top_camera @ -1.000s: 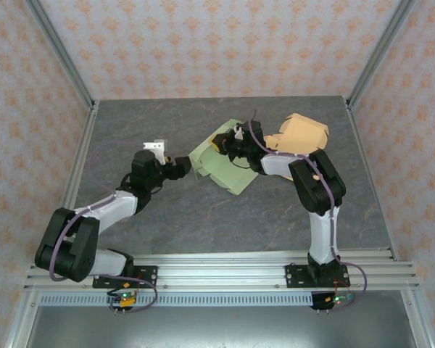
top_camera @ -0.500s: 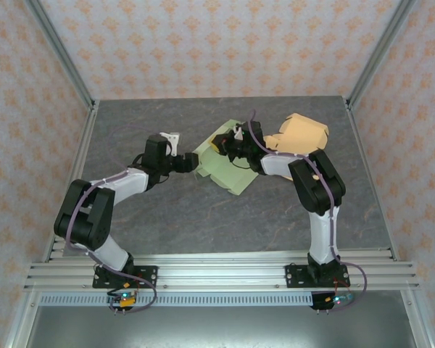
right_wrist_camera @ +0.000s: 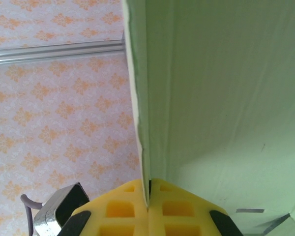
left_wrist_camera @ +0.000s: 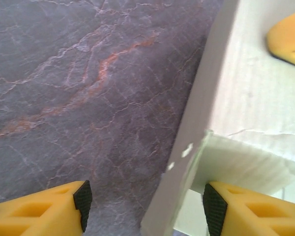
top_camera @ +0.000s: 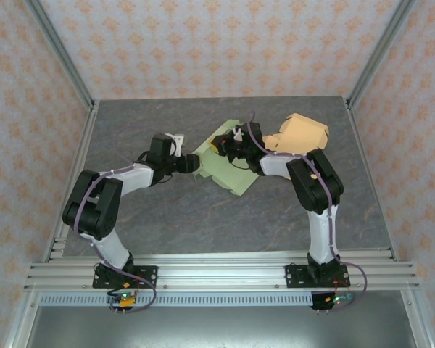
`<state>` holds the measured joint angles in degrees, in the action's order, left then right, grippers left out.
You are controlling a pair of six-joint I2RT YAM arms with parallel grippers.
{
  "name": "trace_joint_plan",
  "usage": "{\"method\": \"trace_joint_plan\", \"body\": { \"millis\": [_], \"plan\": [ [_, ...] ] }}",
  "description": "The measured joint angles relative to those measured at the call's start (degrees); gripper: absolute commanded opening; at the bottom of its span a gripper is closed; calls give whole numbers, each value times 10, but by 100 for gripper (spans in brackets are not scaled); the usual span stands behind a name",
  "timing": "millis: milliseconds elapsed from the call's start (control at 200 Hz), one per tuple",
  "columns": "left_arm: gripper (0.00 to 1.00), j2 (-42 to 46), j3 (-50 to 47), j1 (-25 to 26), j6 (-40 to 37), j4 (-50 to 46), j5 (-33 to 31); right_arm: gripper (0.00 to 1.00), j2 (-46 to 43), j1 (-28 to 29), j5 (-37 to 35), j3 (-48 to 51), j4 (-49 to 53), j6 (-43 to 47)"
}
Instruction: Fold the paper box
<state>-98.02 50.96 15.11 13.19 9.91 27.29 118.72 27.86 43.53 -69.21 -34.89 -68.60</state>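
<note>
Grey marbled worktop (top_camera: 167, 210) carries the green paper box (top_camera: 230, 172), which lies half-formed toward the back centre, between the two arms. A tan box (top_camera: 304, 134) sits just beyond the right arm. Our right hand (right_wrist_camera: 148, 195) is clamped together on the thin edge of one green panel. Our left hand (left_wrist_camera: 147, 206) has its fingers apart, straddling the box's left wall. One pad (left_wrist_camera: 82, 197) hangs over bare worktop outside that wall, and the other sits by a folded flap on its far side.

To do this step well, we judge that the left hand should settle squarely over the wall before it pinches. That way the pads meet the card flat and not at the corner, where it would crumple. The right hand should hold firm as an anchor, since thin card is likely to slide or buckle if both sides move at once. Then we turn the wall along its crease, slowly.

Compared with a second ago, our left arm has swung in from the left side, and its hand has reached the box's corner. The right arm, the paper box and the tan box lie as they did.
</note>
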Motion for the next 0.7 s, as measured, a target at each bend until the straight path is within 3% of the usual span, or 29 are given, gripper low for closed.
{"method": "trace_joint_plan", "body": {
  "millis": [190, 486, 701],
  "plan": [
    [65, 5, -12, 17, 16, 17, 14, 1, 17, 1, 0, 0, -41, -27],
    [63, 51, -109, 17, 37, 103, 44, 0, 39, 1, 0, 0, -105, -60],
    [48, 51, -125, 30, 41, 152, 70, 0, 58, 1, 0, 0, -145, -75]
  ]
}}
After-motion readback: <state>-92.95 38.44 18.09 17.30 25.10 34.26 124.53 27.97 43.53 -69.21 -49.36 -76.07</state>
